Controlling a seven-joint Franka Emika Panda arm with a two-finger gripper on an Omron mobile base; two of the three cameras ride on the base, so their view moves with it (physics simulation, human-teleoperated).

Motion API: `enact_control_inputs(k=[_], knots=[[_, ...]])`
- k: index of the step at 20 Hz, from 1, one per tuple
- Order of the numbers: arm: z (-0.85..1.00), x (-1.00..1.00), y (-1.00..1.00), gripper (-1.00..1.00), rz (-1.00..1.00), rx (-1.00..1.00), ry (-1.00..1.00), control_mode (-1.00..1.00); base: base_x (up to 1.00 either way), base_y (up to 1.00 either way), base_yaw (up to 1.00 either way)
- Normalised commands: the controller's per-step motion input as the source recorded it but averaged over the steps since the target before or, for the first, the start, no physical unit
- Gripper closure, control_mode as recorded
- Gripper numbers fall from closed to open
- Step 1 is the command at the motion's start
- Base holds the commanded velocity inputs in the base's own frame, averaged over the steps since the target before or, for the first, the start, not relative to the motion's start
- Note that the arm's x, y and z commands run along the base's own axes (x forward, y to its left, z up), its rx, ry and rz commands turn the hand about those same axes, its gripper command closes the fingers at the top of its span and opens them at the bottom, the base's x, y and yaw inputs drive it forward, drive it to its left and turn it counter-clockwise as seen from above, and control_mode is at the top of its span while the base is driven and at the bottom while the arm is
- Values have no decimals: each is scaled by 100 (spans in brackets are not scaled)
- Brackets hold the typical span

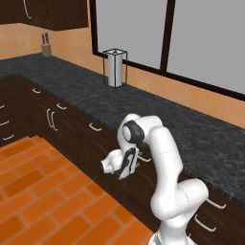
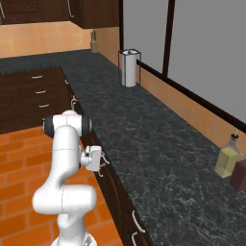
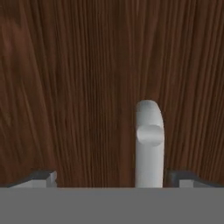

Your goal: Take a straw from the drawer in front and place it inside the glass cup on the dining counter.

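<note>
- Directly before the pincer (image 3: 112,177), in the hand view: the dark brown wood front of the drawer (image 3: 78,78), shut, with its silver handle (image 3: 149,140) standing between the two finger tips (image 3: 43,176), nearer the right one.
- Pincer state: spread wide, the tips apart on either side of the handle, gripping nothing.
- Left base view: pincer (image 1: 136,162) pressed close to the drawer front (image 1: 143,168), just below the edge of the black speckled desk (image 1: 158,115).
- Right base view: pincer (image 2: 99,161) at the same drawer handle (image 2: 103,162).
- Farther along the desk from the drawer: a paper towel holder (image 1: 115,68) by the window.
- Farthest, in the corner: a knife block (image 1: 46,48).
- Beyond the drawer, on the desk near the wall: a yellow oil bottle (image 2: 226,158).
</note>
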Motion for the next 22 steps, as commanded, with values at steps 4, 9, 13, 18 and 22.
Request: enact_control_inputs(k=[4,9,13,18,22], knots=[[-17,12,-30,-100,3,0,0,-100,0,0,0],[-4,-8,-11,100,5,4,0,-100,0,0,0],[0,-28,15,100,8,18,0,-100,0,0,0],[0,-42,58,100,8,21,3,-100,0,0,0],[0,-53,84,100,9,24,6,-100,0,0,0]])
